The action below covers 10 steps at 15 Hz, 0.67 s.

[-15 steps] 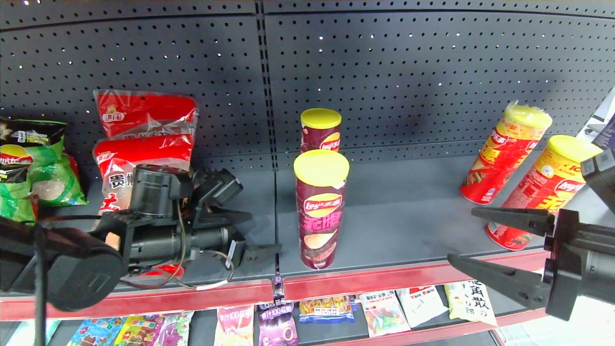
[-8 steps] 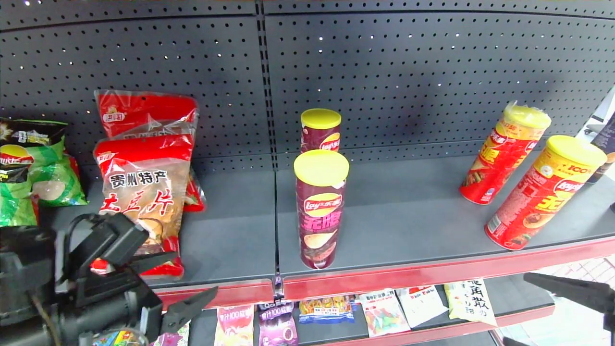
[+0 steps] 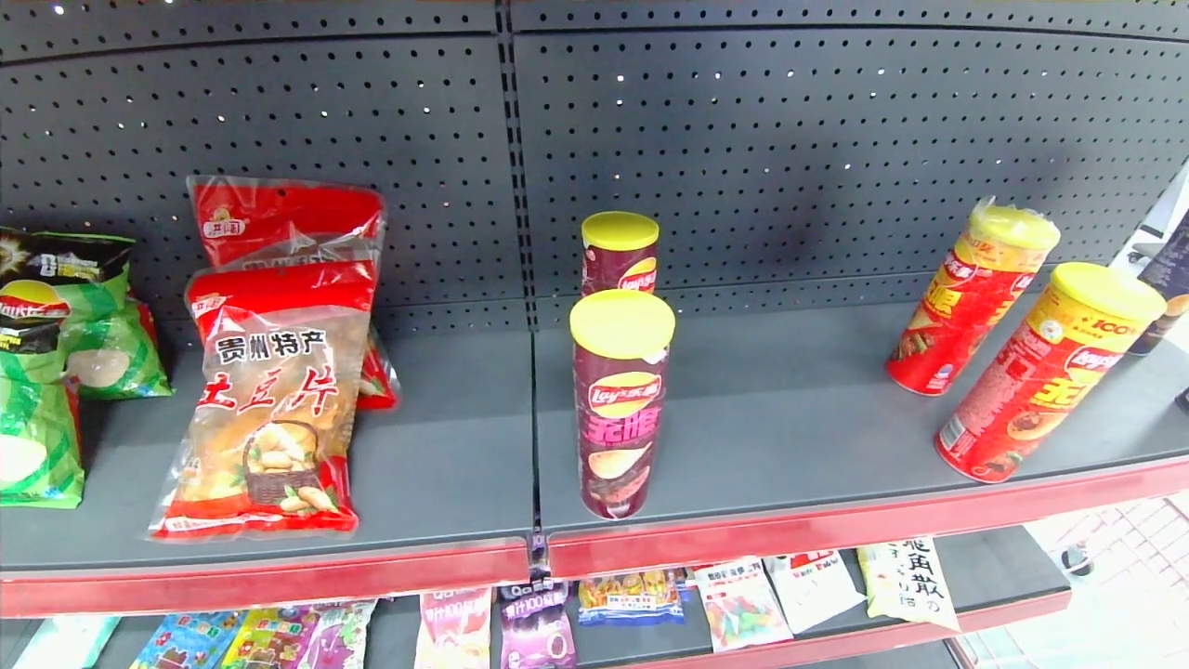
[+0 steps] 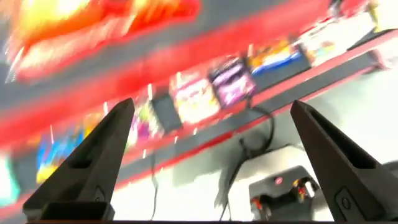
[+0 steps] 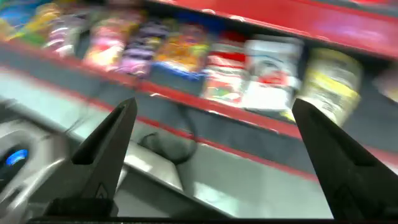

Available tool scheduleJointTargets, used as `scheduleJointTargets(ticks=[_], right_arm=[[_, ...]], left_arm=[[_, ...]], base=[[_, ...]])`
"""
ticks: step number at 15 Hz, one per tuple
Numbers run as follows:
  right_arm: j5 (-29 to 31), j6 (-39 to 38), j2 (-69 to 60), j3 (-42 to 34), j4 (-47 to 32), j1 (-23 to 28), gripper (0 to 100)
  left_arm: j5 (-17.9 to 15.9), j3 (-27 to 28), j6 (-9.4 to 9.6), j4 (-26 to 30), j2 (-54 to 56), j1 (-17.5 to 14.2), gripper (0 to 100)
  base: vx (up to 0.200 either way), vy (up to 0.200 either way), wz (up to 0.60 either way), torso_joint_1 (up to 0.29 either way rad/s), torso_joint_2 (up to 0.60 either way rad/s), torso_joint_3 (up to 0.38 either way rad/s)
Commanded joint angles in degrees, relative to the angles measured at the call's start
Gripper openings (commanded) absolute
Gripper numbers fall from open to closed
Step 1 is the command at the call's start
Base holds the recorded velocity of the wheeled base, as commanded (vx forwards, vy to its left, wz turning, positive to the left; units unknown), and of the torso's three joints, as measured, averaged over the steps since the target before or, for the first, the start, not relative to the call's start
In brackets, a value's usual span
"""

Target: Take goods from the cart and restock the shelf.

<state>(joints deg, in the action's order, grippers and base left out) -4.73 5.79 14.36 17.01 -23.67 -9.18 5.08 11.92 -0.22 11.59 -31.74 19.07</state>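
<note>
On the grey shelf [image 3: 790, 437] stand two purple chip cans with yellow lids, one in front [image 3: 620, 401] and one behind [image 3: 620, 252]. Two red chip cans [image 3: 1050, 372] lean at the right. Red snack bags [image 3: 269, 400] lie at the left, green chip bags [image 3: 46, 362] at the far left. My left gripper [image 4: 211, 118] is open and empty, facing the lower shelf's red edge [image 4: 186, 74]. My right gripper [image 5: 214, 112] is open and empty too, facing small packets on the lower shelf [image 5: 267, 68].
The lower shelf [image 3: 985, 576] carries rows of small snack packets [image 3: 743, 599]. A perforated dark back panel [image 3: 743, 139] closes the shelf behind. Bare shelf room lies between the purple cans and the red cans. Floor tiles show at the lower right [image 3: 1124, 548].
Both arms have moved out of the head view; the left one drew back from the red snack bags, which now lie uncovered. The goods on the shelf kept their places.
</note>
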Motion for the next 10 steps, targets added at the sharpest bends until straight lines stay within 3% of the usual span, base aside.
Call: scheduleJointTargets(ticks=[1, 2, 3, 4, 6, 7, 8, 10], right_arm=[[2.9, 0.0, -6.5, 0.7, -0.5, 4.1, 100], [4.6, 0.0, -7.1, -0.1, -0.5, 4.9, 100], [6.3, 0.0, -7.5, -1.2, -0.5, 5.5, 100], [8.1, 0.0, -9.3, -2.6, -0.6, 6.4, 100], [8.1, 0.0, -10.5, -3.9, -0.5, 7.3, 100], [7.4, -1.4, -10.8, -4.3, -0.2, 7.4, 100], [6.1, -2.3, -12.7, -4.5, 0.1, 8.3, 100], [5.2, -1.6, -14.3, -5.1, 0.9, 9.1, 100]], left_arm=[[3.7, 2.7, -2.77, 11.1, 18.6, -10.3, 100], [3.6, 2.1, -2.86, 11.3, 20.0, -14.9, 100], [3.4, 1.7, -3.47, 11.3, 20.7, -17.3, 100], [3.1, 0.6, -5.23, 11.1, 22.4, -17.8, 100], [1.1, 0.2, -5.32, 10.8, 25.9, -16.9, 100], [-5.7, -0.9, -4.53, 8.1, 27.3, -15.7, 100], [-5.9, -3.0, -4.44, 2.5, 27.3, -15.7, 100], [-6.3, -10.3, -2.24, -9.5, 27.3, -15.7, 100]], base=[[0.000, 0.000, 0.00, 0.000, 0.00, 0.000], [0.000, 0.000, 0.00, 0.000, 0.00, 0.000], [0.000, 0.000, 0.00, 0.000, 0.00, 0.000], [0.000, 0.000, 0.00, 0.000, 0.00, 0.000], [0.000, 0.000, 0.00, 0.000, 0.00, 0.000], [0.000, 0.000, 0.00, 0.000, 0.00, 0.000], [0.000, 0.000, 0.00, 0.000, 0.00, 0.000], [0.000, 0.000, 0.00, 0.000, 0.00, 0.000]])
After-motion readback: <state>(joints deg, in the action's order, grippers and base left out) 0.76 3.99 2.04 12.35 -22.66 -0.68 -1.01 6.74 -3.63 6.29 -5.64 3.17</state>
